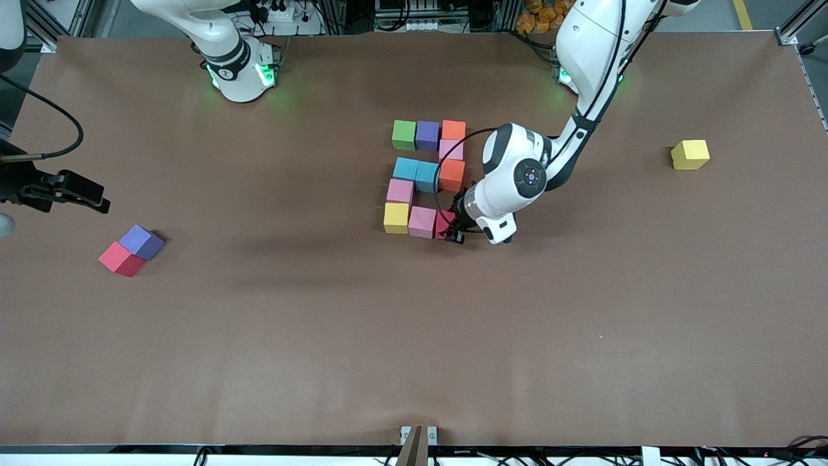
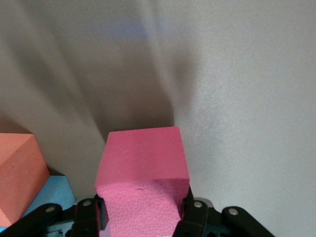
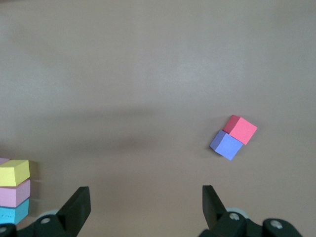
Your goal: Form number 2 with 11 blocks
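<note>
Blocks are small matte foam cubes, plain colours, same size. No containers, everything sits straight on the brown table [image 1: 414, 336].

Front view, lower to upper: spare pair at lower left of frame, toward the right arm's end, red block [image 1: 120, 259] touching a purple block [image 1: 142, 241], both skewed to the table edges.

Figure at frame centre. Bottom row: yellow block [image 1: 396, 217], pink block [image 1: 422, 222], then a red-pink block [image 1: 444, 224] at the row's end toward the left arm's end, touching the pink one. Left hand [image 1: 454, 226] is clamped on that red-pink block; in the left wrist view the fingers [image 2: 195, 212] press its two sides, the block [image 2: 143, 182] fills the lower centre.

Next up: a second pink block [image 1: 400, 190] directly above the yellow one. Then the middle row: two light blue blocks [image 1: 405, 168] [image 1: 426, 176] and an orange block [image 1: 452, 175]. Above the orange one, a third pink block [image 1: 451, 149]. Top row: green block [image 1: 404, 134], a second purple block [image 1: 427, 135], a second orange block [image 1: 453, 130].

Lone second yellow block [image 1: 689, 155] at upper right of frame, well apart from the figure.

Right hand [image 1: 90, 197] waits at the frame's left edge, over bare table just above the spare pair. Right wrist view shows its fingers [image 3: 76, 207] spread, nothing between them.
</note>
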